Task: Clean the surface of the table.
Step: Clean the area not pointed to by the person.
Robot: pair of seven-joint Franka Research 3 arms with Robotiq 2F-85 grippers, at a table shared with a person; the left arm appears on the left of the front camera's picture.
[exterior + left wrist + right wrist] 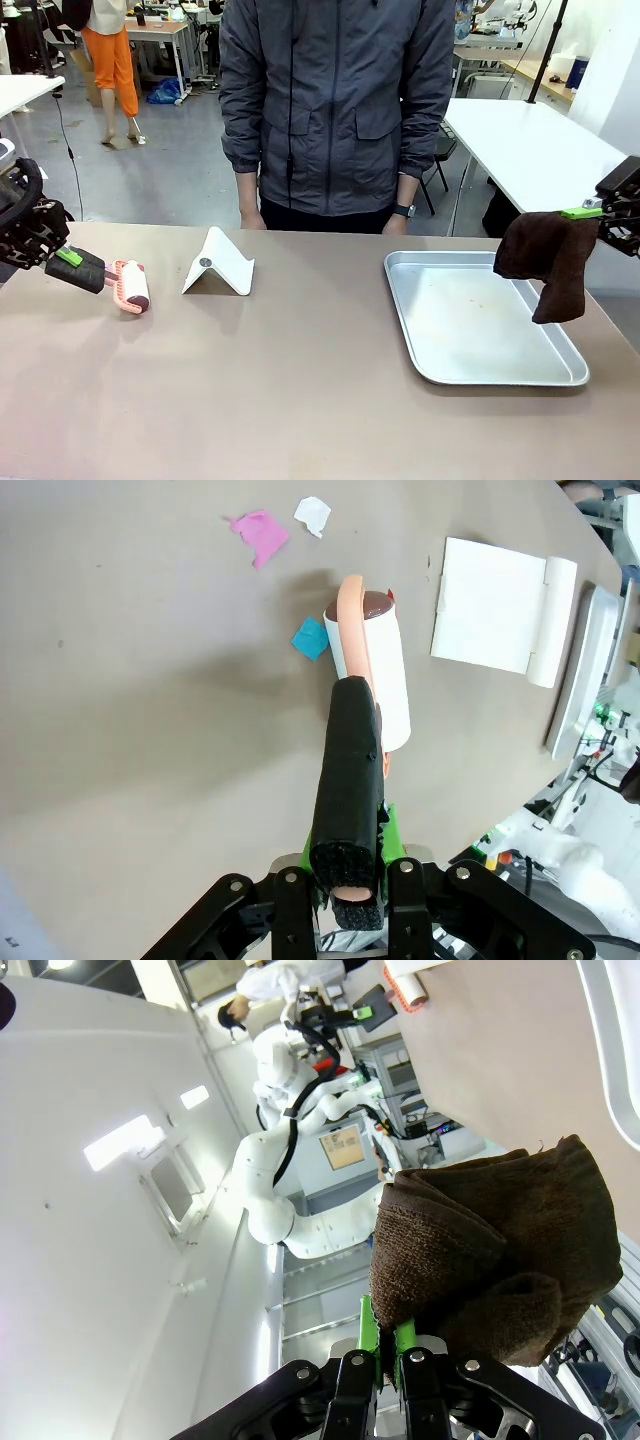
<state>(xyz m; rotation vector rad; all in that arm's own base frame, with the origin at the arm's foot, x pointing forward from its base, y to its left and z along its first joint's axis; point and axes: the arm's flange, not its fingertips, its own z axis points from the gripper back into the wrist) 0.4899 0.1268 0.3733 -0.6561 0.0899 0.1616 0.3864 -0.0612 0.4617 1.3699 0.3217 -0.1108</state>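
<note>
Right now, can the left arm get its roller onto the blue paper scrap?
Probably yes. The left gripper is shut on the handle of the roller, whose head lies right next to the blue scrap on the table, with nothing between them.

My table (300, 400) looks matt, smooth. At three o'clock the tray (500, 381) is dull metal, my cloth (545, 250) fuzzy and rough. My roller (130, 287): smooth white paper, pink plastic, grainy black grip (348, 780).

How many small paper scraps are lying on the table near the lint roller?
3. A pink scrap and a white scrap lie side by side on the table, apart from the lint roller; a blue scrap lies beside its head. Others may hide under it.
</note>
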